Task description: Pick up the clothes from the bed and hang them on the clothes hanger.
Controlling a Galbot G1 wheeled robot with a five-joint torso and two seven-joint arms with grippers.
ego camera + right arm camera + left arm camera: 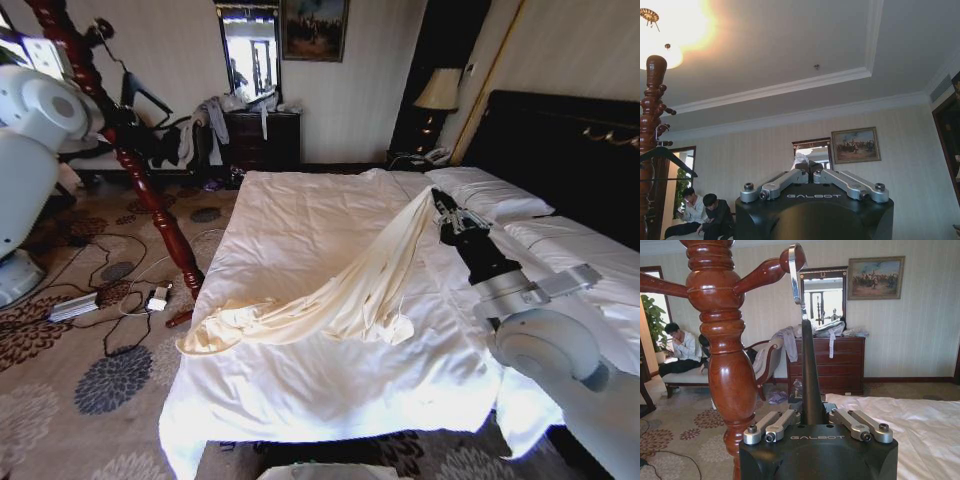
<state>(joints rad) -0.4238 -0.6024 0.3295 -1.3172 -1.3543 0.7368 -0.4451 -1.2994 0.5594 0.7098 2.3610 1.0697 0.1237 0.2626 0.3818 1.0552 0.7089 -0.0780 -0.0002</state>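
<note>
The clothes, a cream long-sleeved shirt [350, 290], stretch across the bed [300, 215] from its left edge up to my right gripper [437, 197]. That gripper is raised above the pillows and is shut on one end of the shirt, and a scrap of pale fabric [801, 161] shows between its fingers. The black clothes hanger [810, 370] has its silver hook [795, 275] over a peg of the wooden coat stand. My left gripper [812, 412] is shut on the hanger beside the stand. The hanger [667, 156] is also seen far off in the right wrist view.
The red-brown coat stand [150, 190] rises at the bed's left side, with cables and a power strip [75, 305] on the carpet near its foot. A dark dresser [262, 140] stands against the far wall. The dark headboard [560, 150] and pillows [490, 195] lie to the right.
</note>
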